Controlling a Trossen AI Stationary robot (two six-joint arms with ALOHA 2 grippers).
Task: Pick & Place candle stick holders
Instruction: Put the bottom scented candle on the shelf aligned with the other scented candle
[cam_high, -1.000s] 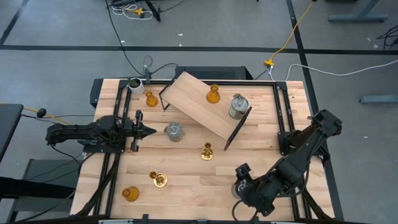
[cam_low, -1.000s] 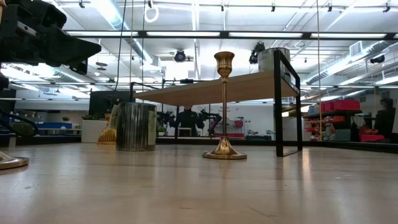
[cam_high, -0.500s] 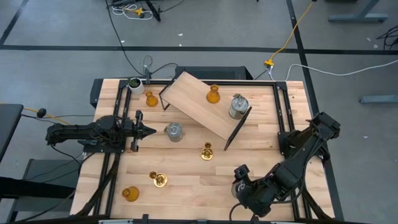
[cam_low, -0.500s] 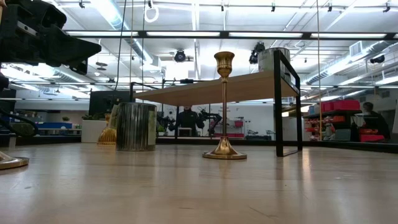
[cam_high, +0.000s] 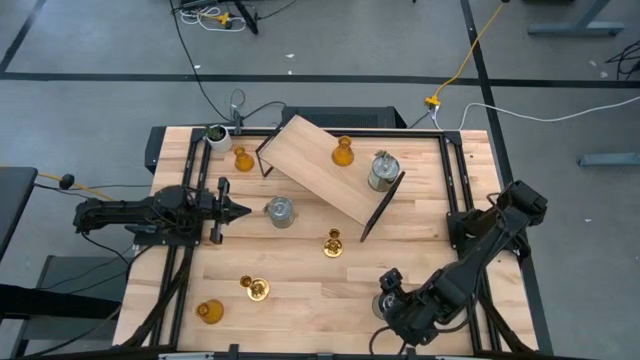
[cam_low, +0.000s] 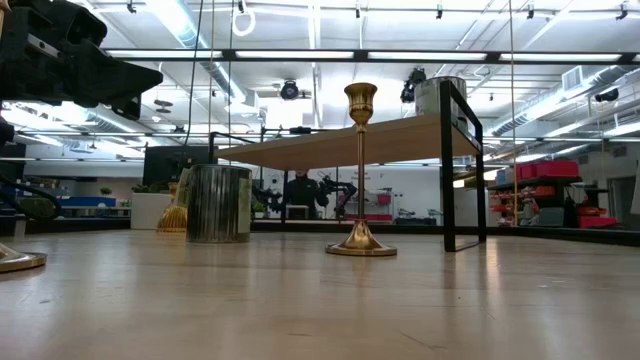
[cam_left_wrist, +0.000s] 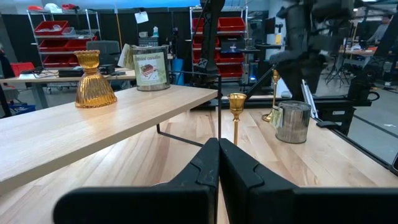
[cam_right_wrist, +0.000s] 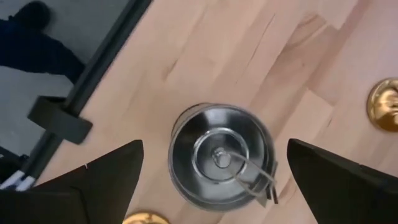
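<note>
Only the right arm has shifted since a second ago, its wrist drifting a little lower toward the table's near edge in the high view. Its right gripper (cam_right_wrist: 214, 180) hangs directly over a silver-grey metal cylinder (cam_right_wrist: 221, 155), fingers spread wide to either side and not touching it. That cylinder stands upright near the front edge, its long axis vertical and its open mouth facing up at the wrist camera.

The right gripper is still lowering to grasp that cylinder. On the wooden shelf (cam_high: 330, 165) sit an amber glass holder (cam_high: 343, 152) and a second metal cylinder (cam_high: 382, 171). Left on the table (cam_high: 300, 290) are a third cylinder (cam_high: 280, 211), a brass stick (cam_high: 333, 243) standing upright near the middle, another brass stick (cam_high: 255, 289), an amber holder (cam_high: 209, 312) at the front left and another (cam_high: 243, 159) beside the small plant pot (cam_high: 215, 133).

The left gripper (cam_high: 240, 210) waits at the left side, fingers pressed together on nothing.
</note>
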